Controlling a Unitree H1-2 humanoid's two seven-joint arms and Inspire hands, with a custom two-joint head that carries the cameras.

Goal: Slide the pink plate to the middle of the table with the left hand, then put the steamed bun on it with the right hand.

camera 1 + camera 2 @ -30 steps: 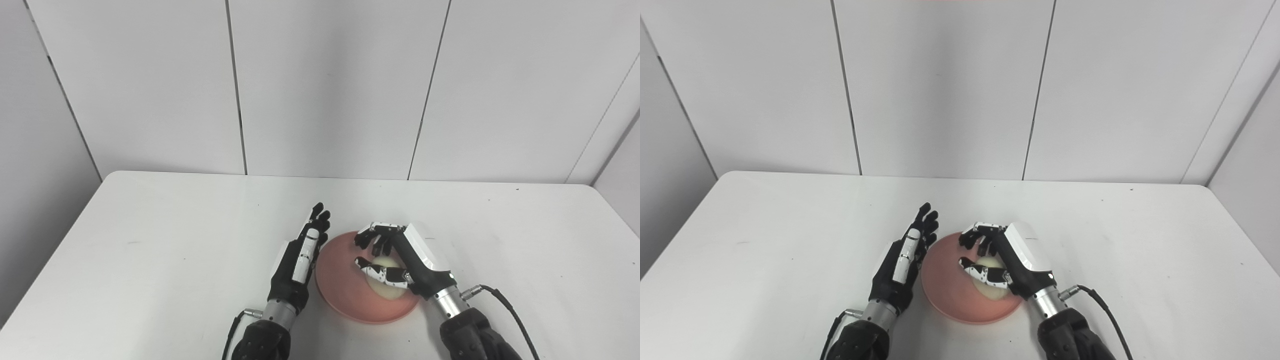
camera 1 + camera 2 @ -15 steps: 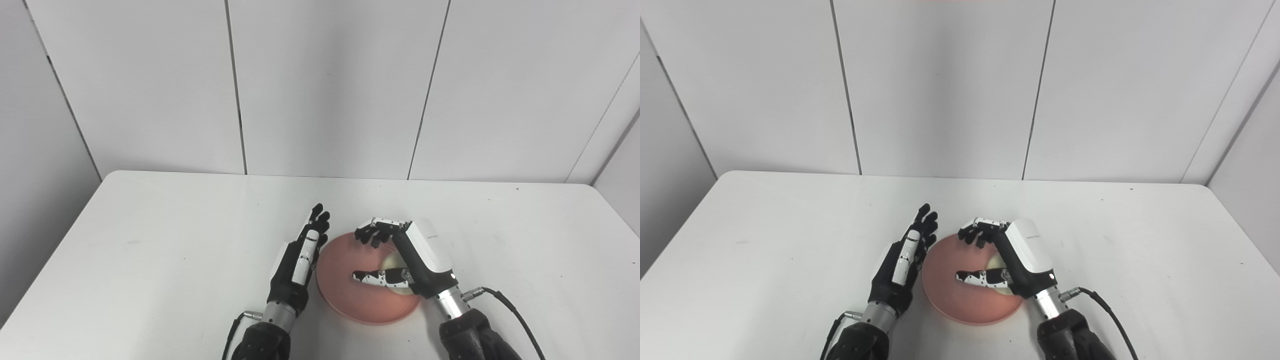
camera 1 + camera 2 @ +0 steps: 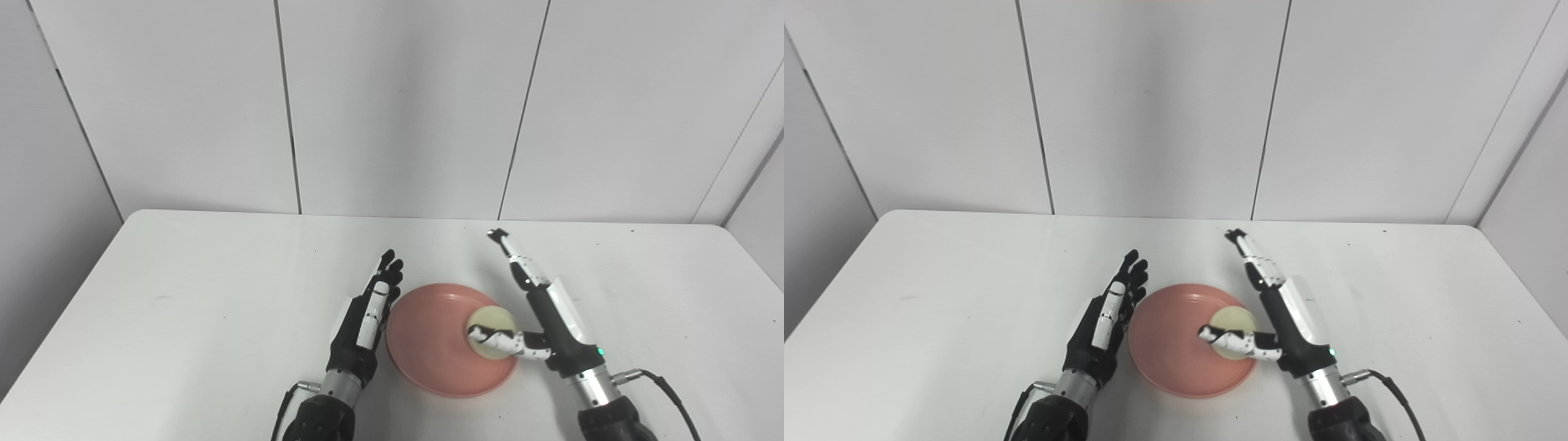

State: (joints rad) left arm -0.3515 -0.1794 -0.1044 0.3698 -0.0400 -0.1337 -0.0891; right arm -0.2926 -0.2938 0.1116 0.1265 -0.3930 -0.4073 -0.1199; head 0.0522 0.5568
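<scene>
A: Status on the pink plate [image 3: 429,343]?

B: Flat on the white bench [image 3: 184,318], near the front edge, roughly centred left to right. Steamed bun [image 3: 492,327] sits on it, toward the plate's 3 o'clock edge.

A: Right hand [image 3: 542,306]?

B: Holding nothing. Fingers [image 3: 514,260] straight and extended, pointing to 11 o'clock, well off the bun. Thumb [image 3: 499,340] stuck out sideways toward 9 o'clock and lying across the bun's near side in both eye views; whether it actually touches I can't tell. Palm is just outside the plate rim at 3 o'clock.

A: Left hand [image 3: 367,318]?

B: Also spread and empty. Edge-on, fingers straight, pointing about 1 o'clock. It stands just beside the plate rim at 9 o'clock; contact with the rim not resolvable from here.

A: Anything else on the bench?

B: Only a cable [image 3: 667,392] running off each wrist, the right one toward 4 o'clock. White panelled wall [image 3: 398,104] behind.
</scene>
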